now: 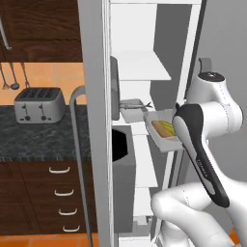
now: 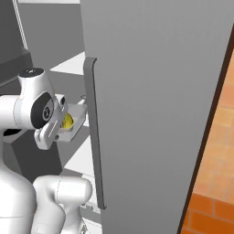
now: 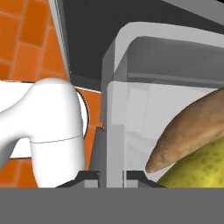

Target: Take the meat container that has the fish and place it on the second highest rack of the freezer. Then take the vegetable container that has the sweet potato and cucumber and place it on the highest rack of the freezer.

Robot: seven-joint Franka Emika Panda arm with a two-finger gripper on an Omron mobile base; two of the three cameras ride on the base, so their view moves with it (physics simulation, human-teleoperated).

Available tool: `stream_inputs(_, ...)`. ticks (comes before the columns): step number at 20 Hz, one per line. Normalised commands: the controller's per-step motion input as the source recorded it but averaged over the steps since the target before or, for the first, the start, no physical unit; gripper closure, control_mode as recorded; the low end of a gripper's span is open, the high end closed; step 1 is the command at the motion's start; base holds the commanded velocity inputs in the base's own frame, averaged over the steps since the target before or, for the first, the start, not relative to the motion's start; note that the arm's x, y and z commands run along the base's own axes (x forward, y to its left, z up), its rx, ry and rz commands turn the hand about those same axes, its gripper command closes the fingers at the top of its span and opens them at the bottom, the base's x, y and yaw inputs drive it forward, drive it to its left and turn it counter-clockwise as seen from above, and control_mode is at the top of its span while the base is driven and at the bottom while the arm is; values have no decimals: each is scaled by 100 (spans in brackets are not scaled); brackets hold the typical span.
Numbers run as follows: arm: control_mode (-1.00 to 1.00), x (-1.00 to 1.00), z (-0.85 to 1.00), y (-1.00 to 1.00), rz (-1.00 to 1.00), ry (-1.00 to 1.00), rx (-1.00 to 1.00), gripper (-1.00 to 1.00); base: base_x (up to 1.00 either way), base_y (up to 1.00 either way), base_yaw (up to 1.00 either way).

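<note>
My gripper [image 3: 113, 176] is shut on the side wall of the vegetable container [image 3: 114, 109]. Inside it lie the brown sweet potato [image 3: 192, 127] and the yellow-green cucumber [image 3: 197, 170]. In the left base view the vegetable container [image 1: 163, 131] hangs in front of the open freezer [image 1: 144, 38], and my forearm hides the gripper. Just left of it, the meat container [image 1: 129, 115] with the grey fish [image 1: 136, 103] rests on the second highest rack [image 1: 137, 128]. The highest rack [image 1: 142, 66] is bare, above both trays. From the right, the vegetable container [image 2: 75, 122] shows beside my wrist.
The freezer door [image 1: 95, 120] stands open on the left with its bar handle [image 1: 77, 159] and a dark bin [image 1: 120, 144]. A toaster [image 1: 39, 104] sits on the dark counter [image 1: 43, 137] above drawers. The other grey door [image 2: 160, 91] and handle [image 2: 93, 137] close off the right.
</note>
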Motion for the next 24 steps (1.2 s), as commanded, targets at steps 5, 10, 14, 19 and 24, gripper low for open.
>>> stream_inputs(5,100,0,0,0,0,0,0,100,7,18,0)
stream_inputs(10,100,0,0,0,0,0,0,100,16,4,0)
stream_inputs(14,100,0,0,0,0,0,0,100,38,15,0)
stream_inputs(19,100,0,0,0,0,0,0,100,21,15,0)
stream_inputs(24,-100,-5,25,9,0,-8,0,100,3,3,0)
